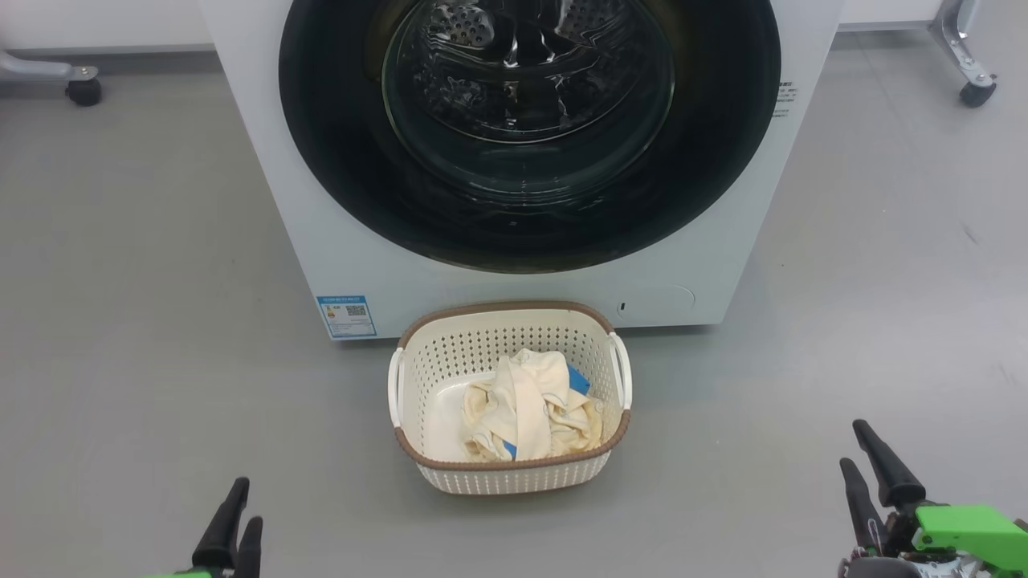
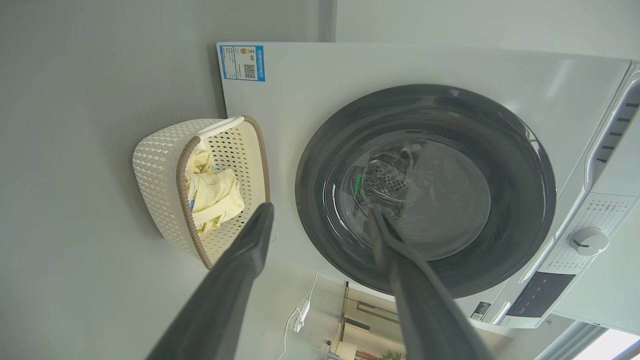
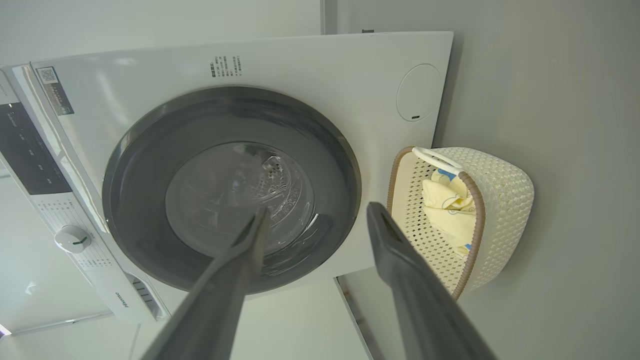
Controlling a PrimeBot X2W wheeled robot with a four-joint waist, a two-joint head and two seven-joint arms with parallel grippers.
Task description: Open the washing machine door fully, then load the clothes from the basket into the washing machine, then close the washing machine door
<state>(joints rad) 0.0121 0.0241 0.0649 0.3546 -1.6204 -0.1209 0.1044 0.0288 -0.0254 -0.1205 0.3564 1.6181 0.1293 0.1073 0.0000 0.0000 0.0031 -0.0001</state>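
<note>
Facing the washing machine (image 1: 707, 265) with the washing machine door (image 1: 530, 128) shut flush against the white front, so judging the first step as not yet begun. Holding the left tool (image 1: 247, 502) at the lower left and the right tool (image 1: 852, 443) at the lower right, both spread wide, empty, and well apart from everything. Finding the basket (image 1: 514, 474) upright on the floor (image 1: 144, 321) just in front of the machine's foot, with the clothes (image 1: 530, 409) heaped toward its right half. Likely trouble from here: slipping off the glossy black ring, with no handle to be made out; swinging the nearly machine-wide door out above the basket and perhaps clipping its rim or a loop handle; snagging a long finger in the perforated wall while reaching for fabric; leaving a trailing fold across the opening before closing. Plenty of bare floor on either side for repositioning; castor feet (image 1: 83, 90) far back at both corners, posing little risk.
</note>
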